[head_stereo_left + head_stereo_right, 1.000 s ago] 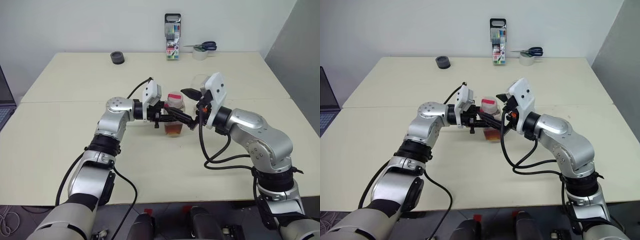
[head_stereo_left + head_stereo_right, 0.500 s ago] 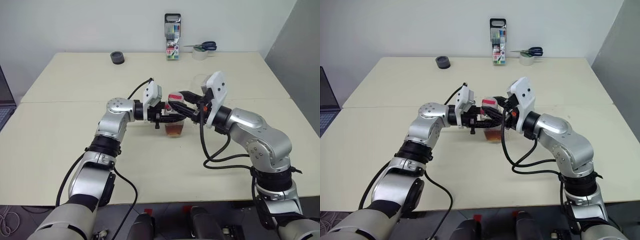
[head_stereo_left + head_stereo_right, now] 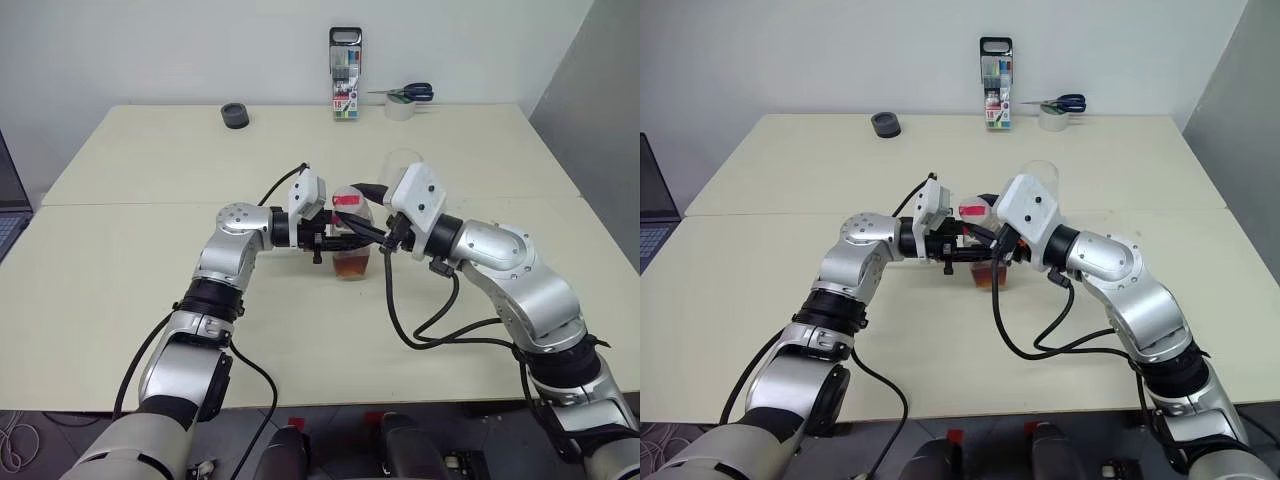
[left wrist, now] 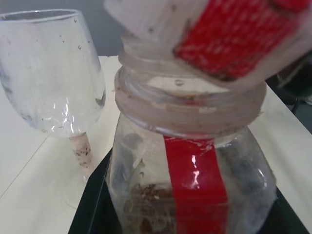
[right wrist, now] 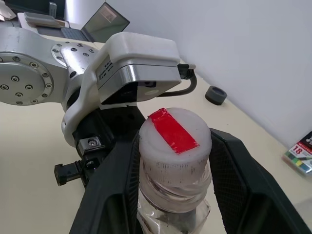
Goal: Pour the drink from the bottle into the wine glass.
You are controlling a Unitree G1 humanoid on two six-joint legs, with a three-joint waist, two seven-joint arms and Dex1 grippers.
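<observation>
A pale cream table (image 3: 120,300) — two tops butted together — stands against a plain white wall (image 3: 180,50).

Bright, even indoor light; soft shadows; left wrist close-up perhaps slightly blurred.

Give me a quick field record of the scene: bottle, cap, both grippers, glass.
bottle: upright, held off the table, amber drink in its lower part
cap: white with red tape, on the neck
left gripper: shut on the bottle body
right gripper: fingers on either side of the cap
wine glass: upright just behind the bottle, empty
</observation>
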